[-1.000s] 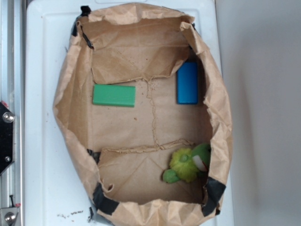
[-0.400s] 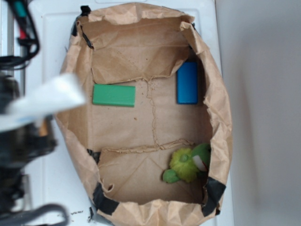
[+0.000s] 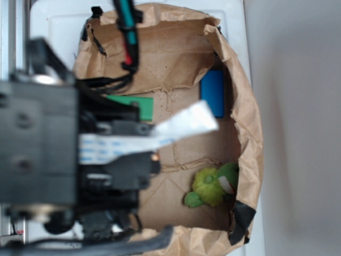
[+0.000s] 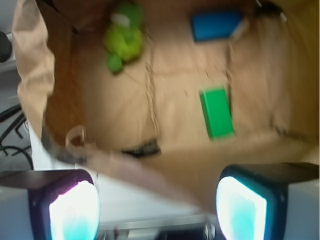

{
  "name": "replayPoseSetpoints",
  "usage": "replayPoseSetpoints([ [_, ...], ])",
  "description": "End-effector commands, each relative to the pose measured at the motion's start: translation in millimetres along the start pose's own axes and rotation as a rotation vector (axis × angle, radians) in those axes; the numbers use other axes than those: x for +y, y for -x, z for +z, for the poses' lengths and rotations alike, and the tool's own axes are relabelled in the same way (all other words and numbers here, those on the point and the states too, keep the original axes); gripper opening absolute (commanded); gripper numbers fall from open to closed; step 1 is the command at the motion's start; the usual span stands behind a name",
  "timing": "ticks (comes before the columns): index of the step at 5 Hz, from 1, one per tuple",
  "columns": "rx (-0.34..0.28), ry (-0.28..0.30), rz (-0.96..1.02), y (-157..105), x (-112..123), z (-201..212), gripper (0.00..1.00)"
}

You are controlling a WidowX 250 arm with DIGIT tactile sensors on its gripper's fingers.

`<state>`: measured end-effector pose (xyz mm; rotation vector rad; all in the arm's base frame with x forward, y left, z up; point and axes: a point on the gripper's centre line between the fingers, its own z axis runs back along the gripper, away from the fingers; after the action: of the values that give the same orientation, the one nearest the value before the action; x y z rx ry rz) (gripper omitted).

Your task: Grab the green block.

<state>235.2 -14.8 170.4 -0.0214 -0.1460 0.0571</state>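
We've got the black robot gripper (image 4: 157,210) spread wide, pinching nothing, its glowing fingertips (image 4: 74,210) hanging over the near rim of the crumpled brown paper bag (image 4: 35,70). The flat green rectangular block (image 4: 217,111) lies on the bag's floor, apart from the blue rectangular block (image 4: 216,25) and fuzzy yellow-green plush toy (image 4: 123,35).
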Motion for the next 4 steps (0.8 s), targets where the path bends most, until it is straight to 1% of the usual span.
replayPoseSetpoints([
  [1, -0.045, 0.001, -0.12, -28.2, 40.2, 0.5, 1.0],
  [2, 0.043, -0.024, -0.13, -39.8, 56.3, -3.9, 1.0],
  [3, 0.1, 0.051, -0.209, -42.2, 60.4, -16.2, 1.0],
  [4, 0.085, -0.018, -0.209, -34.7, 56.5, -43.0, 1.0],
])
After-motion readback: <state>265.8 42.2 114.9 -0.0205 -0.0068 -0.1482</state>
